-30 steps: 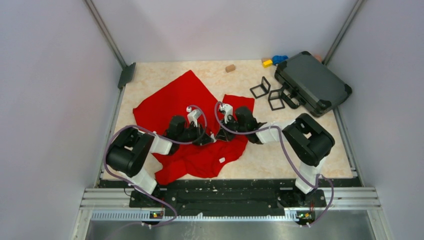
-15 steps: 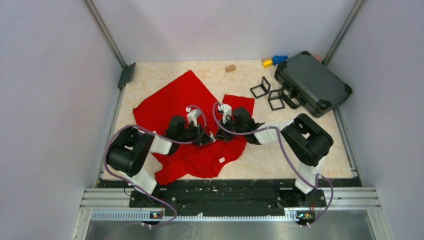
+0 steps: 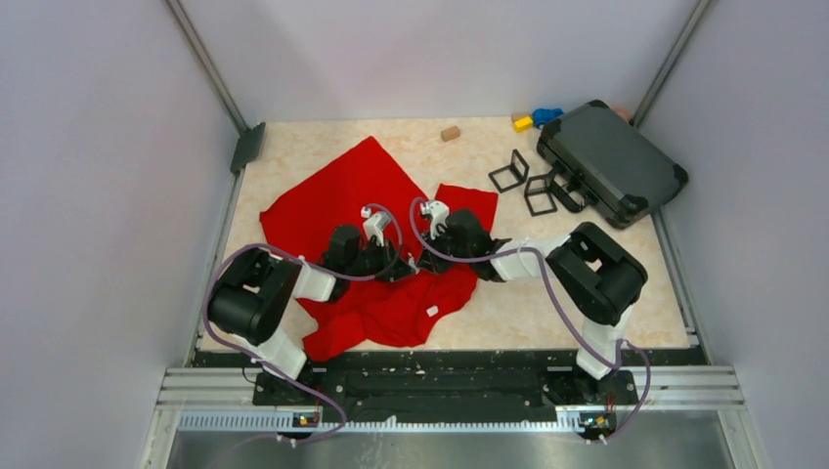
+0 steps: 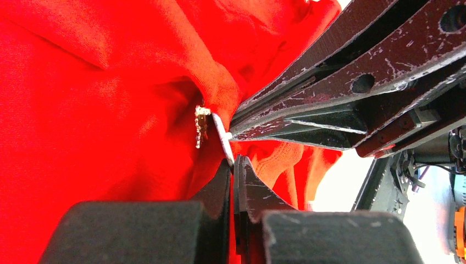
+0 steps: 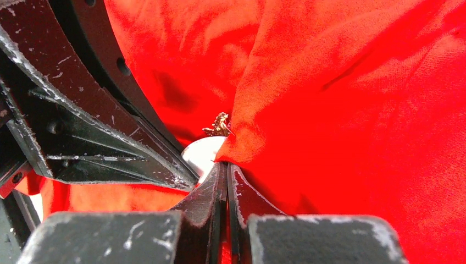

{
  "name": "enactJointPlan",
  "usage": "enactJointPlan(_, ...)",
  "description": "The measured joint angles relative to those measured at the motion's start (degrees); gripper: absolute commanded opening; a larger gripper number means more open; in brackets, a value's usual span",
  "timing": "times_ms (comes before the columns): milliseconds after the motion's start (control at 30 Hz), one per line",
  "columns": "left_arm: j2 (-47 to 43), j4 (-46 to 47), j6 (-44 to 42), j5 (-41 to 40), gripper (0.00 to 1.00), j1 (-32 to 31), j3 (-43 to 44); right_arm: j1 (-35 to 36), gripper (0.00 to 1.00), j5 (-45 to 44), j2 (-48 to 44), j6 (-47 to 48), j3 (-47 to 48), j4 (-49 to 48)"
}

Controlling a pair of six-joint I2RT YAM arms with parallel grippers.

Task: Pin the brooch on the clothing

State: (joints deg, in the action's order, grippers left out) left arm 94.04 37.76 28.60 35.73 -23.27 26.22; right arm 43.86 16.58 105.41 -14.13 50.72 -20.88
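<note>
The clothing (image 3: pixel 332 195), a large red garment with a small white tag (image 3: pixel 431 312), lies spread on the table. Both grippers meet tip to tip over its middle. My left gripper (image 3: pixel 408 270) (image 4: pixel 233 163) is shut on the thin white back piece (image 4: pixel 222 137) of the brooch (image 4: pixel 201 124), whose small gold ornament hangs against a fold of red cloth. My right gripper (image 3: pixel 422 266) (image 5: pixel 226 165) is shut on that fold of the clothing (image 5: pixel 329 110), right beside the gold brooch (image 5: pixel 220 126) and its white disc (image 5: pixel 200 153). The left fingers (image 5: pixel 110 137) fill the left of the right wrist view.
A black case (image 3: pixel 611 161) lies at the back right, with two black wire-frame cubes (image 3: pixel 508 176) (image 3: pixel 540 193) next to it. A small wooden block (image 3: pixel 450 133) and yellow (image 3: pixel 523 123) and blue (image 3: pixel 547 115) toys sit along the far edge. Grey walls close in the table.
The right arm has shifted slightly left, drawing the garment's right lower part and its tag a little with it. Both grippers stay shut and tip to tip.
</note>
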Motion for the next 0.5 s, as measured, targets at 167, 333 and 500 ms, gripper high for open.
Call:
enactJointPlan(167, 0.13, 0.07, 0.0, -0.24, 0.0, 0.0, 0.04, 0.52, 0.0, -1.57, 0.17, -0.04, 0.83, 0.87)
enactJointPlan(333, 0.24, 0.11, 0.0, -0.26, 0.0, 0.0, 0.04, 1.11, 0.0, -3.06, 0.24, -0.02, 1.4, 1.62)
enactJointPlan(500, 0.24, 0.13, -0.02, -0.52, 0.0, 0.0, 0.04, 1.81, 0.0, -4.98, 0.81, 0.0, 2.75, 2.67)
